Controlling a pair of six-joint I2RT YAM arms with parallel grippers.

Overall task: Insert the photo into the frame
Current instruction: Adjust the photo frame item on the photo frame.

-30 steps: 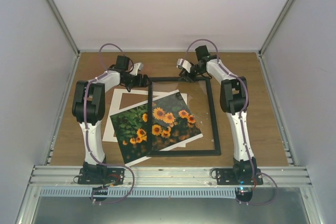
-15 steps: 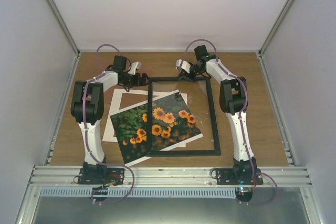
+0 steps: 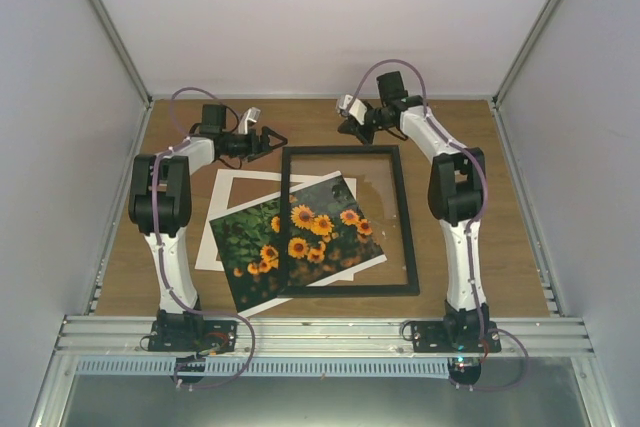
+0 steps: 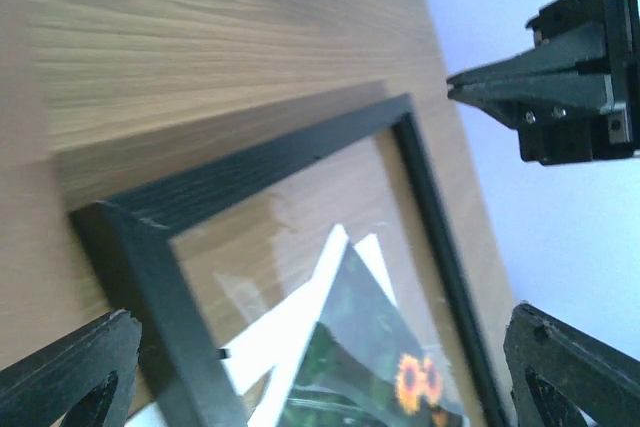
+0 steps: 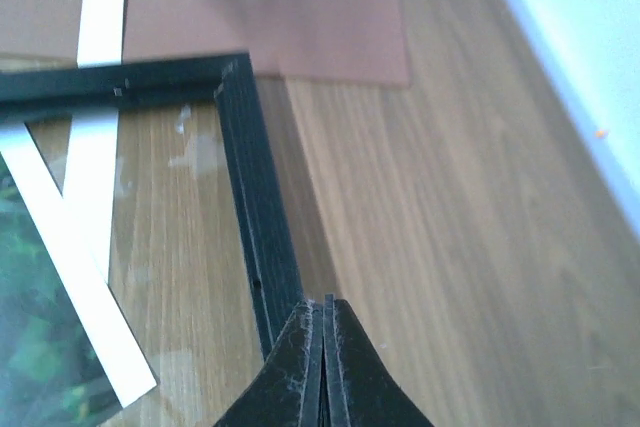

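Half the photo [image 3: 250, 242] lies under the frame [image 3: 407, 227], half outside.

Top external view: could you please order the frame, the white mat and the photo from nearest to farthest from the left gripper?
1. the frame: its far left corner is just beside the left gripper.
2. the white mat: its far edge lies a little lower in view.
3. the photo: lower again, lying over the mat.

A robotics lab test cell: plain white panels [image 3: 330, 17] close in beyond and beside the left arm [image 3: 160, 207] and right arm [image 3: 455, 192], whose bases bolt to an aluminium rail [image 3: 320, 332] (slotted extrusion) edging a wooden tabletop [image 3: 510, 247].
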